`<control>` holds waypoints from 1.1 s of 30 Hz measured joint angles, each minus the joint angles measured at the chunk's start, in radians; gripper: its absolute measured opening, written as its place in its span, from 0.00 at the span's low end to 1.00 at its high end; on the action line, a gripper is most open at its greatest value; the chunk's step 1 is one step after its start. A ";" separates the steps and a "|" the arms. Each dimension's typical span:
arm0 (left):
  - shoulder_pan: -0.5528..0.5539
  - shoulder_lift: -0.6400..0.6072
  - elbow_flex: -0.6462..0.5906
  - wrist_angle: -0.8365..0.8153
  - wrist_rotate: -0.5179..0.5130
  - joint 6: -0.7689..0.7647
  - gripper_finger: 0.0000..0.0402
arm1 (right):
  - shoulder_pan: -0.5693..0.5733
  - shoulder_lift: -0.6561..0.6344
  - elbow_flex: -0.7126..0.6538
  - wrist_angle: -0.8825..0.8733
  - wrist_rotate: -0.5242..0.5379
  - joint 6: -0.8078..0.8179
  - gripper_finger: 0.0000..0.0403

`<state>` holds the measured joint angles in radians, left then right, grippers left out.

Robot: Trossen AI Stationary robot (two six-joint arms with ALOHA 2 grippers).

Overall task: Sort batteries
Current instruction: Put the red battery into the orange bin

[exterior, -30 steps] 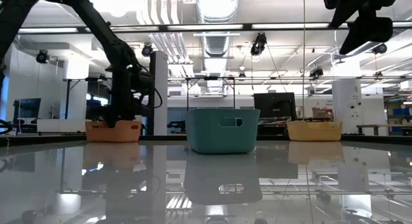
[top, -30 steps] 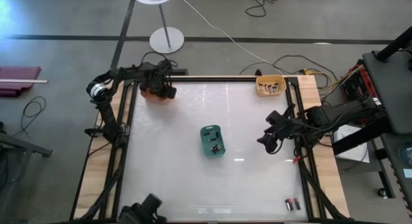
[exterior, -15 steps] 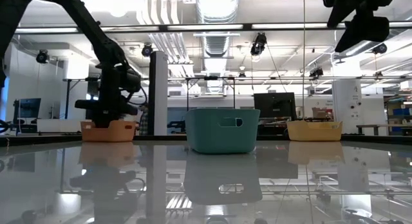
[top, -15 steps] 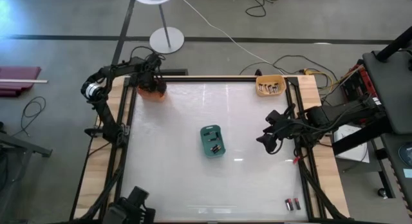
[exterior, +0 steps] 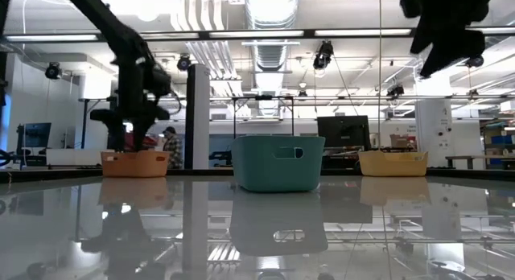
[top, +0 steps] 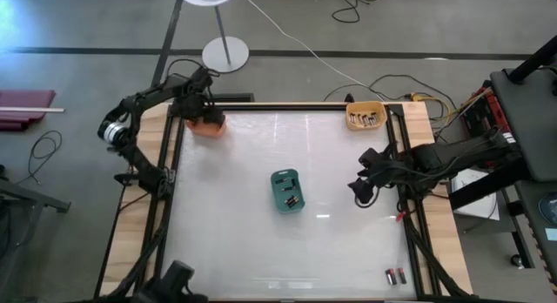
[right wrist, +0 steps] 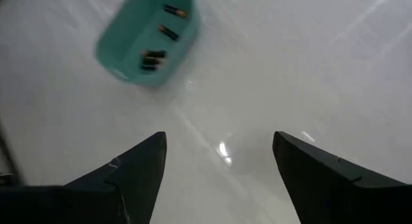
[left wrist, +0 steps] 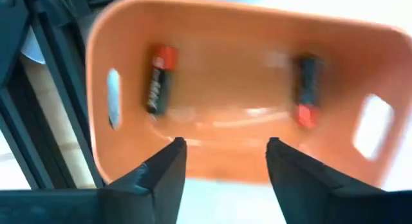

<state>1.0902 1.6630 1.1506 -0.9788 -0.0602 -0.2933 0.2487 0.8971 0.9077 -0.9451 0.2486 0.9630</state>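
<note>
An orange bin [top: 210,127] stands at the table's far left corner with two batteries [left wrist: 158,79] [left wrist: 306,89] lying on its floor. My left gripper [left wrist: 225,161] hangs open just above this bin, with nothing between its fingers. A teal bin [top: 287,191] at the table's middle holds several batteries [right wrist: 154,56]. A yellow bin [top: 365,117] at the far right corner holds more batteries. My right gripper [top: 361,186] hovers open over the bare table to the right of the teal bin, high above the surface [exterior: 441,39].
Two loose batteries [top: 396,275] lie at the near right corner by the frame rail. A black frame [top: 174,190] borders the white tabletop. A lamp base [top: 225,53] stands on the floor beyond the far edge. Bare table lies between the bins.
My left gripper has risen out of the orange bin and drawn back toward the table's far left corner, so that the bin's inside now shows. The orange bin has shifted slightly to the left; the other bins have stayed in place.
</note>
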 joint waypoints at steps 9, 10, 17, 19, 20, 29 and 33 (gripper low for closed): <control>-0.269 -0.392 -0.147 0.058 0.007 -0.116 0.57 | -0.009 0.169 -0.033 0.001 -0.022 -0.083 0.78; -0.319 -0.443 -0.170 0.097 -0.005 -0.157 0.57 | -0.009 0.190 -0.033 0.001 -0.031 -0.079 0.79; -0.798 -0.703 -0.337 0.412 -0.211 -0.405 0.57 | 0.020 0.261 -0.052 -0.135 -0.348 0.046 0.83; -0.963 -0.734 -0.380 0.499 -0.321 -0.446 0.56 | 0.052 0.259 -0.092 -0.158 -0.429 0.075 0.82; -1.041 -0.741 -0.400 0.544 -0.375 -0.461 0.56 | 0.066 0.255 -0.120 -0.143 -0.494 0.102 0.81; -1.466 -0.668 -0.451 0.766 -0.695 -0.514 0.53 | 0.348 0.293 -0.225 0.211 -0.709 0.628 0.75; -1.487 -0.616 -0.414 0.769 -0.685 -0.503 0.53 | 0.448 0.359 -0.212 0.349 -0.675 0.810 0.74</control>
<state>-0.3969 1.0474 0.7362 -0.2099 -0.7454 -0.7963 0.6970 1.2565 0.6955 -0.5959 -0.4260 1.7730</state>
